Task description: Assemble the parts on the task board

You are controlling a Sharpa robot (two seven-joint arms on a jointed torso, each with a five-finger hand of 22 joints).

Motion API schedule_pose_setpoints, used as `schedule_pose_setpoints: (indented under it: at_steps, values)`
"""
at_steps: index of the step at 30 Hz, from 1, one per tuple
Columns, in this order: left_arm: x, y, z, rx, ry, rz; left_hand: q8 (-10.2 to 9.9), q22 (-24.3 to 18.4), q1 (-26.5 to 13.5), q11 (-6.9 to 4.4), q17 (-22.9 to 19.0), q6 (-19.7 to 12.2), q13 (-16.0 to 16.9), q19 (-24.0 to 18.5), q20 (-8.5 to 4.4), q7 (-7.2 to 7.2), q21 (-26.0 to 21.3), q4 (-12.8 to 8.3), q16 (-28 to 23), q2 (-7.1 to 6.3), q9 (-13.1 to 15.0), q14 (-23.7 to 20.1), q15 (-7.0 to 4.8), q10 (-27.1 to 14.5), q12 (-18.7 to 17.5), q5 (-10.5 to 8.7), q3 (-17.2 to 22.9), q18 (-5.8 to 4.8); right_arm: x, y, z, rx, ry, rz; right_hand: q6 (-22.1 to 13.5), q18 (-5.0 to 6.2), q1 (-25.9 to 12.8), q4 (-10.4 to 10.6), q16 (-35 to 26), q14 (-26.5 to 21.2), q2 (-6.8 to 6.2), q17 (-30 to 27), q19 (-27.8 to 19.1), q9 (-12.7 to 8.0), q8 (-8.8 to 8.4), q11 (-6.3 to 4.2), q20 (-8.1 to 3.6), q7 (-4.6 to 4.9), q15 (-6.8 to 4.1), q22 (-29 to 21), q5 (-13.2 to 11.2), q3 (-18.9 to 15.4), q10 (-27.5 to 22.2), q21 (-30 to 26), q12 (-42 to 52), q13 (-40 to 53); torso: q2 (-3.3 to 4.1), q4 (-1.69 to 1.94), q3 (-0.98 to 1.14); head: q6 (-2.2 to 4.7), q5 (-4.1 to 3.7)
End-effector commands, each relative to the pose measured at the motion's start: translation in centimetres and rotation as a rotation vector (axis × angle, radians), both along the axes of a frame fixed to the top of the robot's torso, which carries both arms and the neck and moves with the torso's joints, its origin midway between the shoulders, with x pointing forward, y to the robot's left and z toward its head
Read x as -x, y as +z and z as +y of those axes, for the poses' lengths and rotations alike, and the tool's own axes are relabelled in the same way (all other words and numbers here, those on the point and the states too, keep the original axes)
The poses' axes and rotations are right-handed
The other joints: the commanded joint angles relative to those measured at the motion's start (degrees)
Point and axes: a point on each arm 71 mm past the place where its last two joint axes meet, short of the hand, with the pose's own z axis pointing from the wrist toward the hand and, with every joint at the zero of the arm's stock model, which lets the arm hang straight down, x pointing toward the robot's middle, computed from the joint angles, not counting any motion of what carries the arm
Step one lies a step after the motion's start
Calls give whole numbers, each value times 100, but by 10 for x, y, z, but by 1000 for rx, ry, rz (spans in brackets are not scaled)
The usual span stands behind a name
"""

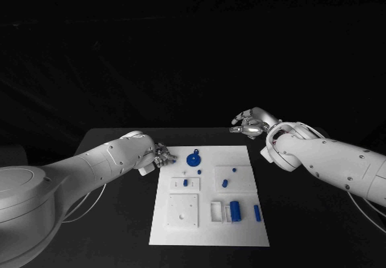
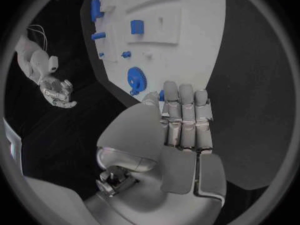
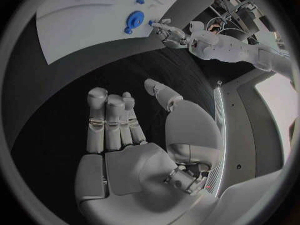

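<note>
A black table carries the white task board, blue parts on it, a blue gear near its far edge. Left hand hovers at the board's far-left corner, fingers apart, holding nothing; right hand hangs beyond the far-right corner, likewise empty

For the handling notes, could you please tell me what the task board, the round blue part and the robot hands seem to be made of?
Task board: apparently matte white plastic, flat and without glare, with raised blocks. Round blue part: probably moulded or printed plastic, evenly coloured, with a toothed rim in the left wrist view. Left robot hand and right robot hand: silvery, metal-looking segments with soft highlights; whether metal or coated plastic is unclear.
</note>
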Motion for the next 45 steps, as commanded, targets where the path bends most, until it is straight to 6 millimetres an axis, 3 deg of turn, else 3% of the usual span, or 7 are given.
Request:
schedule_pose_setpoints:
  at_steps: [1, 8, 10, 13, 16, 20, 45]
  values:
    - [2, -3, -1, 9, -14, 19, -25, 108, 132, 0, 13, -12, 10, -14, -341, -15, -37, -14, -25, 16, -11, 2, 34, 18, -34, 146, -64, -94, 0, 1, 1, 3, 9, -6, -1, 397, -14, 13, 39, 15, 32, -9, -1, 8, -17, 5, -34, 61, -27, 92, 14, -15, -46, -35, 31, -6, -1, -1, 2, -2, 5]
    - [1, -2, -2, 11, -18, 18, -19, 108, 414, -5, 26, 15, 20, -22, -338, -21, -55, -64, -29, 59, -22, 2, 36, 26, -38, 405, -126, -95, 0, 1, 0, 3, 8, -6, 0, 397, -17, 16, 40, 15, 31, -10, 0, 9, -17, 5, -34, 61, -27, 92, 14, -16, -46, -35, 33, -9, 0, -1, 1, -2, 5]
    - [1, -2, -2, 12, -19, 18, -40, 71, 597, 10, 22, 36, 9, 10, -316, -28, -126, 68, -53, -365, -53, 15, 52, 49, -70, -750, 1130, -113, 0, 1, 0, 3, 7, -6, 0, 397, -18, 17, 40, 15, 32, -10, 1, 9, -17, 5, -34, 61, -27, 92, 14, -16, -46, -35, 34, -9, -1, -2, 2, -2, 5]
    - [1, -2, -2, 14, -17, 18, -17, 134, 118, -1, 52, 77, 35, -3, -322, -14, -66, -94, -41, -619, -51, 17, 53, 61, -59, -790, 2077, -128, 0, 1, 0, 4, 7, -6, 0, 397, -18, 18, 40, 16, 31, -10, 1, 9, -17, 4, -34, 60, -27, 93, 14, -17, -46, -35, 35, -10, 0, -4, 0, -1, 7]
    - [1, -2, 0, 22, -11, 20, 35, 125, -574, -11, 87, 88, 66, -54, -305, -11, 38, -703, -31, -632, 7, 11, 65, 71, -56, -792, 2633, -135, 0, 1, 0, 4, 7, -6, -1, 397, -18, 18, 40, 16, 31, -10, 1, 9, -17, 4, -34, 60, -27, 93, 13, -17, -46, -35, 35, -11, -1, -3, 3, -2, 8]
    - [1, -2, 2, 35, -2, 21, 86, 109, -2969, 5, 88, 156, 75, 88, -314, -23, 157, -2670, -62, -300, 20, 97, 64, 149, -73, -858, 4082, -148, 0, 1, -1, 4, 6, -6, 0, 397, -19, 18, 41, 16, 31, -10, 2, 10, -17, 4, -34, 60, -27, 93, 13, -17, -46, -35, 37, -13, -1, 0, 4, 6, 8]
    - [4, 5, 21, 95, 58, -26, 107, 109, -3349, -6, 83, 153, 55, 159, -327, -28, 167, -2960, -83, -511, 25, 124, 54, 172, -106, -957, 4307, -133, 0, 1, -5, 5, -1, -8, 0, 397, -14, 17, 42, 17, 29, -10, 4, 12, -18, 3, -36, 59, -28, 95, 12, -17, -46, -36, 44, -21, -7, 2, -1, 55, 27]
